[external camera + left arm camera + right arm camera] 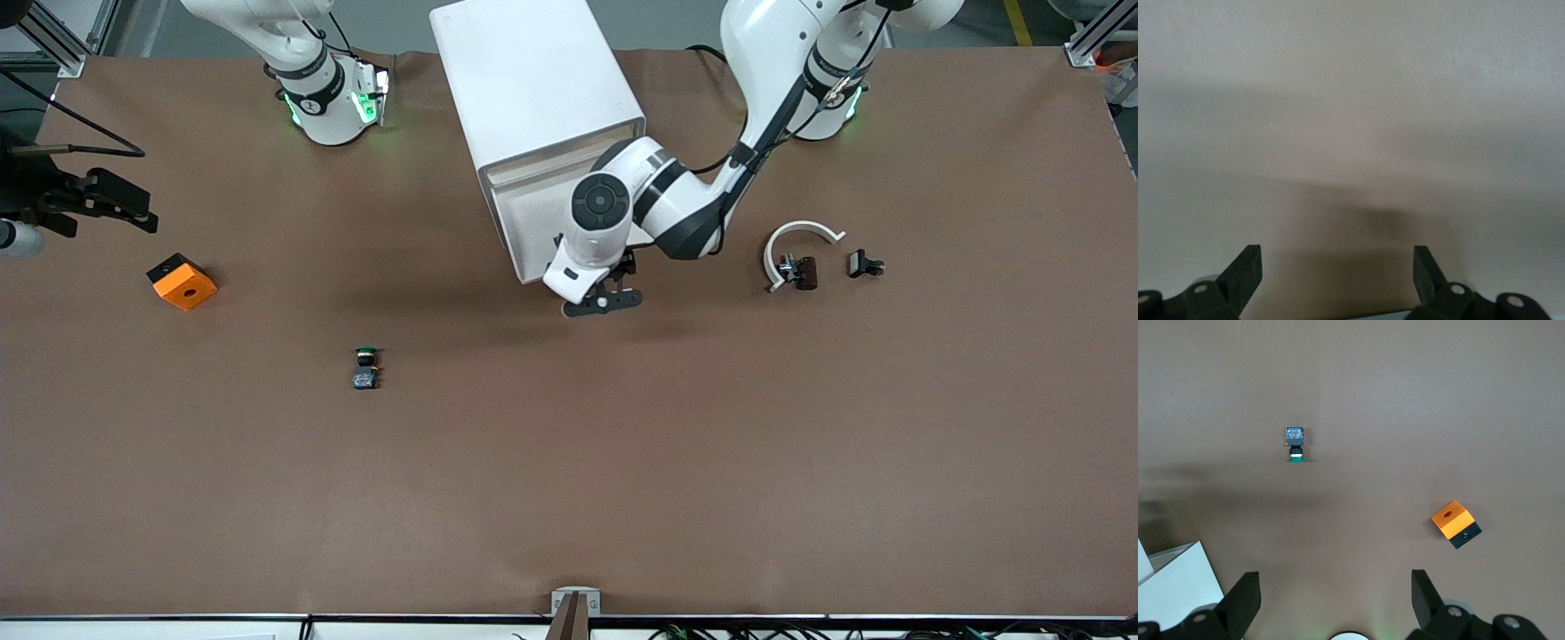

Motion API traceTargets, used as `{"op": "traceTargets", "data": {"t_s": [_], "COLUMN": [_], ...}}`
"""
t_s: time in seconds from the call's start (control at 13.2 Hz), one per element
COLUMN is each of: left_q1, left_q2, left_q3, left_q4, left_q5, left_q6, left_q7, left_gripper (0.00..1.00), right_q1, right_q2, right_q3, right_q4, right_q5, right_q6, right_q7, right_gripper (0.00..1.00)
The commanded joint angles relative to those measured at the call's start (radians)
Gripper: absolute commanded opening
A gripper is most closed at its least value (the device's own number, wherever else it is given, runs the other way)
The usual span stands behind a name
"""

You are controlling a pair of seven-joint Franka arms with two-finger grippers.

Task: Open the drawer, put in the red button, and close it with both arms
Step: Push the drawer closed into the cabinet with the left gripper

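A: Drawer?
B: In the white cabinet, top row, well out. Left gripper hangs at the cabinet's front, fingers apart.
A: Right gripper?
B: Apart too, waiting near the table edge above an orange block. No red button visible; a green one lies on open table.

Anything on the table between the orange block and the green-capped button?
Nothing: in the front view the brown table is bare between the orange block and the green-capped button. The right wrist view shows the same bare stretch.
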Motion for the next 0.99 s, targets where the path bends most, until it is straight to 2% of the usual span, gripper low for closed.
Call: {"op": "traceTargets", "data": {"t_s": [0.0,0.15,0.3,0.53,0.91], "left_q1": [-0.045,-0.066,-0.060,-0.066,-0.074], "left_q2": [-0.006,-0.017,-0.023,-0.022,-0.009], "left_q3": [0.000,-0.006,-0.044,-0.047,-0.070], "left_q4": [0.005,0.005,0.005,0.001,-0.005], "left_q5": [-0.017,-0.018,-0.032,-0.121,-0.159], "left_q6": [-0.050,-0.123,-0.180,-0.202,-0.206], "left_q7": [-0.081,-0.126,-0.167,-0.172,-0.238], "left_gripper": [1.00,1.00,1.00,1.00,1.00], "right_q1": [-0.015,-0.013,-0.015,-0.018,-0.035], "right_q2": [-0.011,-0.011,-0.011,-0.011,-0.006], "right_q3": [0.016,0.016,0.016,0.014,0.014], "right_q4": [0.016,0.014,0.016,0.014,0.013], "right_q5": [-0.011,-0.014,-0.037,-0.077,-0.077], "right_q6": [-0.008,-0.008,-0.008,-0.005,-0.004], "right_q7": [-0.009,-0.009,-0.007,-0.006,-0.010], "right_gripper": [1.00,1.00,1.00,1.00,1.00]}}
